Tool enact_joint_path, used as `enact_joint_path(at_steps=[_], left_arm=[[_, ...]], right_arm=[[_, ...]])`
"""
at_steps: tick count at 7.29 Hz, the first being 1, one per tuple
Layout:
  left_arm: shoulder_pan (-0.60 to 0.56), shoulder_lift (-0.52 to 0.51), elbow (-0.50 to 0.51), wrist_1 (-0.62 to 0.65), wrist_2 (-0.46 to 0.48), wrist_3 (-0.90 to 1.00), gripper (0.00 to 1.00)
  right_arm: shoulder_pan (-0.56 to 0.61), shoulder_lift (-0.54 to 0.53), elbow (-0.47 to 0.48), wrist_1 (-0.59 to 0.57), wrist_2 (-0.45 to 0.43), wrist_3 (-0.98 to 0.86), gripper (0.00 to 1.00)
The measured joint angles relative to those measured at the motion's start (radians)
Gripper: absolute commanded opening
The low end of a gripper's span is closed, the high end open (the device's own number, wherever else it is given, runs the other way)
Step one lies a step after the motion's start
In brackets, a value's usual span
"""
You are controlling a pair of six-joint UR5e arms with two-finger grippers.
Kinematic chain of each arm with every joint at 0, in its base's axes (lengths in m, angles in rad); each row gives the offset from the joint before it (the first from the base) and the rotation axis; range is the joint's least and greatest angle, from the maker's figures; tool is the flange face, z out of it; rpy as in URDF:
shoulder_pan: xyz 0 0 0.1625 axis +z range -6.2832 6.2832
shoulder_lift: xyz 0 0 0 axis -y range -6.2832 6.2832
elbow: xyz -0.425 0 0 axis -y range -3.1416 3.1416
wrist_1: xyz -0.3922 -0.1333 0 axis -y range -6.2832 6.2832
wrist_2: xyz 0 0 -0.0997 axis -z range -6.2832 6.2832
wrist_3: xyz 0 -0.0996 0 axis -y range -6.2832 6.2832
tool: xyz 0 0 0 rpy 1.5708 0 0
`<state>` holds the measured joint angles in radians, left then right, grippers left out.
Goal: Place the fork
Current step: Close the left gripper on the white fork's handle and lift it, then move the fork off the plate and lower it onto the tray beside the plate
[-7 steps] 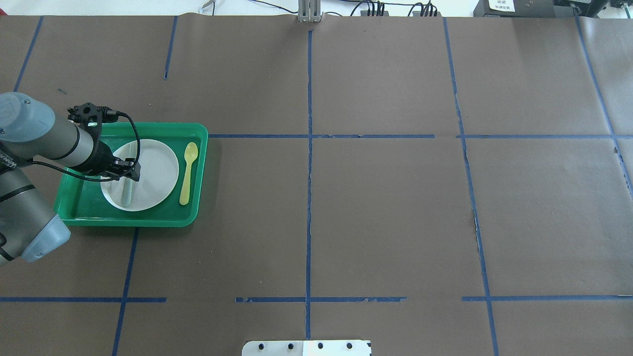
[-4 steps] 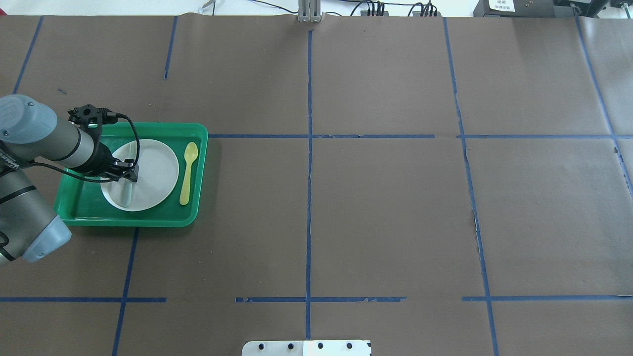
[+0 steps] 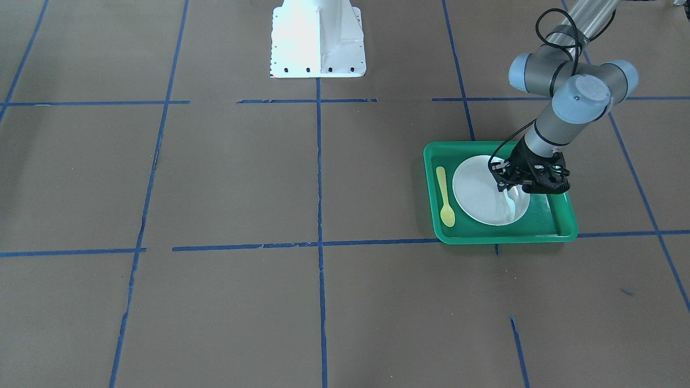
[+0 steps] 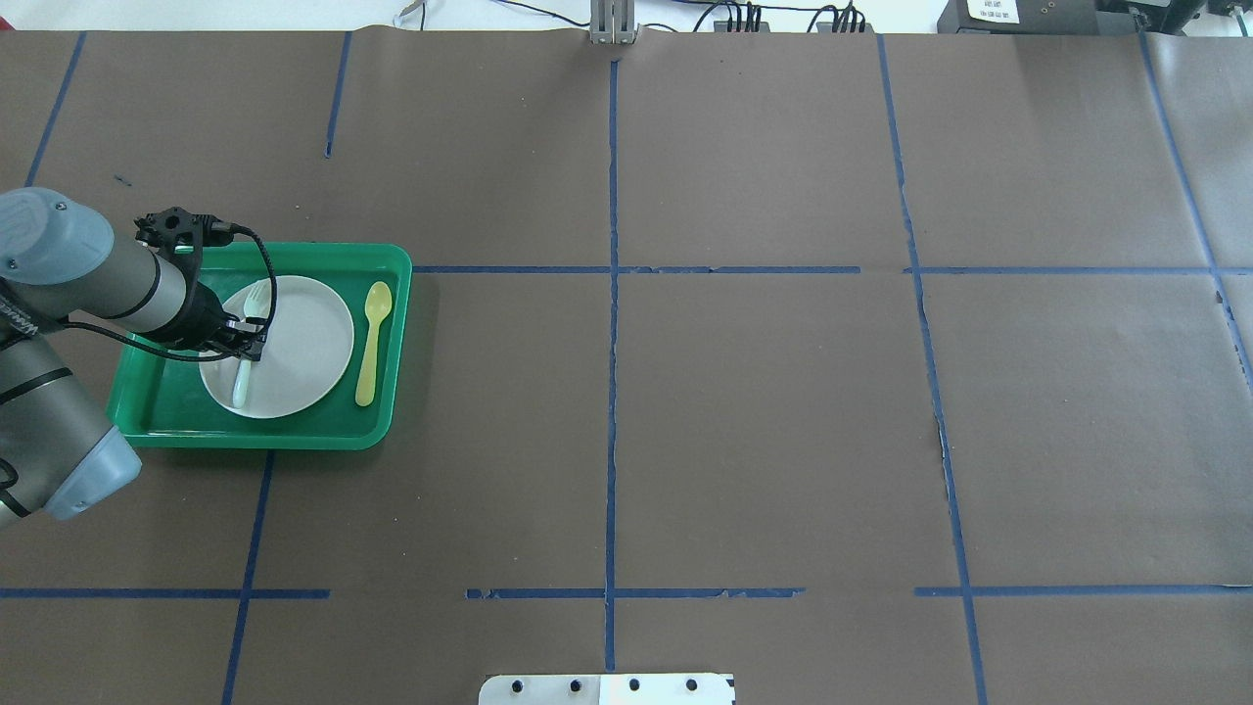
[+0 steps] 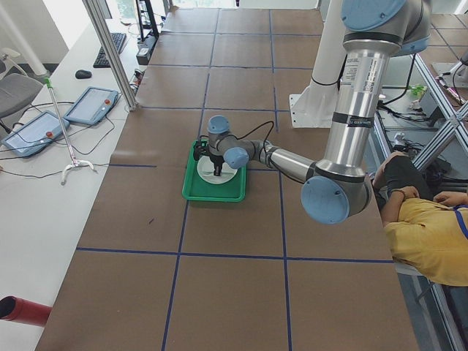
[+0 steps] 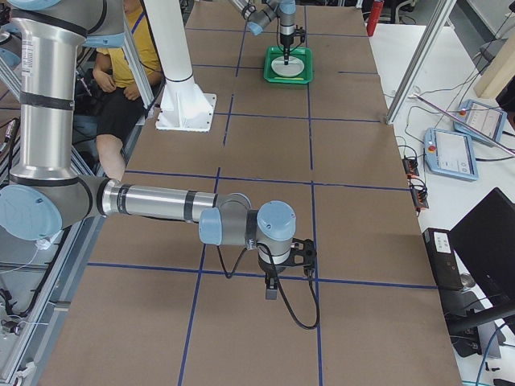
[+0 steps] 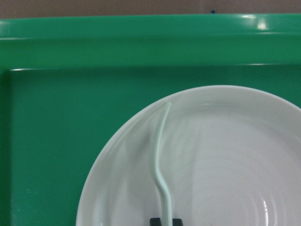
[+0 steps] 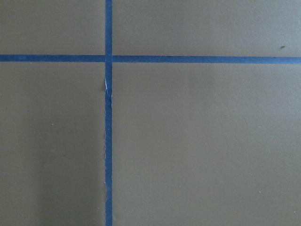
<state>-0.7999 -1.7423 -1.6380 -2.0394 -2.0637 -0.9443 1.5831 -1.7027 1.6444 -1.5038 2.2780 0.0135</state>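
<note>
The pale grey-green fork [image 4: 240, 387] lies across the left part of the white plate [image 4: 308, 343] in the green tray [image 4: 382, 257], with its tines pointing to the far side. My left gripper [image 4: 248, 345] stands over the fork's middle, shut on it. In the left wrist view the fork [image 7: 157, 160] runs out from between the fingertips over the plate [image 7: 225, 155]. My right gripper [image 6: 271, 291] hangs over bare table far from the tray. It shows only in the exterior right view, so I cannot tell whether it is open or shut.
A yellow plastic spoon [image 4: 372, 338] lies in the tray to the right of the plate, also seen in the front-facing view [image 3: 445, 196]. The brown table is marked with blue tape lines [image 8: 108, 58]. The white robot base [image 3: 317, 37] stands at the table's near edge.
My left gripper has closed on the fork. The fork's tines now show beyond the gripper.
</note>
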Motion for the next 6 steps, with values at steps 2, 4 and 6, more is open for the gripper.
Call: enact_joint_path(at_steps=[2,4,6], left_arm=[[-0.016,0.017,-0.043,0.005,-0.011,0.019,0.00],[-0.074,0.083,-0.061,0.005,-0.055,0.128,0.00],[-0.102,0.117,-0.034,0.004,-0.070,0.192,0.00]], right_arm=[[0.000,0.000,0.000,-0.001,0.000,-0.001,1.00],[0.000,0.000,0.000,-0.001,0.000,0.000,1.00],[0.000,0.000,0.000,-0.001,0.000,0.000,1.00]])
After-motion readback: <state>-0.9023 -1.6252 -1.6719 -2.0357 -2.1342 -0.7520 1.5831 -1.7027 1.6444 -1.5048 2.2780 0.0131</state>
